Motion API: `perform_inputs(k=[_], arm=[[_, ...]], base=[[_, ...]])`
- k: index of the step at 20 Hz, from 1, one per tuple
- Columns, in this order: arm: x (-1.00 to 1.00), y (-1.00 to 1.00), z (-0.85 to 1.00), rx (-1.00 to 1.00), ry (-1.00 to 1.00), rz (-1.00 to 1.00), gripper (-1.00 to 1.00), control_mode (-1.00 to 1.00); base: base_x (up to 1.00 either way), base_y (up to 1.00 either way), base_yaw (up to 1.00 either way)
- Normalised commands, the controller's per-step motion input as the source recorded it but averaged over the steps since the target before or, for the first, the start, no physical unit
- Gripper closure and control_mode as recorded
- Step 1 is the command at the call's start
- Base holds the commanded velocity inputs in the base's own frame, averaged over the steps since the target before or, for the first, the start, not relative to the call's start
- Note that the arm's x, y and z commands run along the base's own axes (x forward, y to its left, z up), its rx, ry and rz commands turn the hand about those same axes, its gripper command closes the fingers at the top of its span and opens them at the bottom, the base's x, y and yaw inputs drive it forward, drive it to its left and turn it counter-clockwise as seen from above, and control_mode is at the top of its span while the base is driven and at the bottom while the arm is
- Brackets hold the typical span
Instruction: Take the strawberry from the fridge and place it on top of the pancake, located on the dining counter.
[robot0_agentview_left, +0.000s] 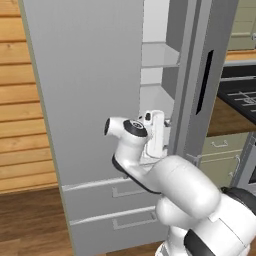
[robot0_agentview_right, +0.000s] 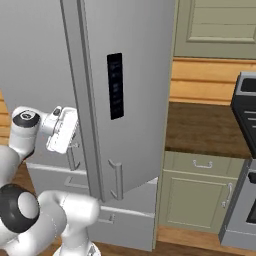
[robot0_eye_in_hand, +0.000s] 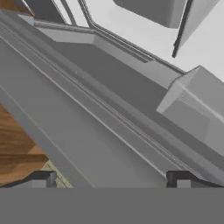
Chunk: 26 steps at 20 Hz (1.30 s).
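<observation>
Presumably soft and easily bruised, the strawberry is still out of sight while the gripper (robot0_eye_in_hand: 111, 179), fingers spread and empty, is hovering mid-frame at the fridge (robot0_agentview_left: 95, 100) door gap.

- A home kitchen, rendered.
- A tall light-grey fridge (robot0_agentview_left: 95, 100) fills the middle of the left base view, one door ajar on pale inner shelves (robot0_agentview_left: 159, 55), two drawers (robot0_agentview_left: 112, 207) at the bottom.
- Pale green cabinets (robot0_agentview_right: 197, 195) under a dark wooden tabletop (robot0_agentview_right: 205, 127), right of the right base view.
- A dark stove (robot0_agentview_right: 245, 125) at the right edge.
- Wood-plank wall (robot0_agentview_left: 20, 100) and wooden floor (robot0_agentview_left: 30, 225), left of the left base view.
</observation>
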Motion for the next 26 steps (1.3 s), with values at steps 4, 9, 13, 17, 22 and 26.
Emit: perform_inputs(k=[4,9,13,17,22,26], arm=[[-0.86,-0.75,0.14,0.00,-0.10,0.00,-1.00,-1.00],[-0.90,-0.80,0.06,0.00,-0.10,0.00,-1.00,-1.00],[-0.94,-0.99,0.00,0.07,-0.08,-0.07,-1.00,-1.00],[-0.99,-1.00,0.00,0.15,-0.13,-0.09,-1.00,-1.00],[-0.80,-0.69,0.01,0.14,-0.21,-0.03,-1.00,-1.00],[-0.40,0.08,0.25,0.07,-0.30,0.03,-1.00,-1.00]], base=[[0.00,0.00,0.00],[0.00,0.00,0.00],[0.00,0.00,0.00],[0.00,0.00,0.00],[0.00,0.00,0.00],[0.00,0.00,0.00]])
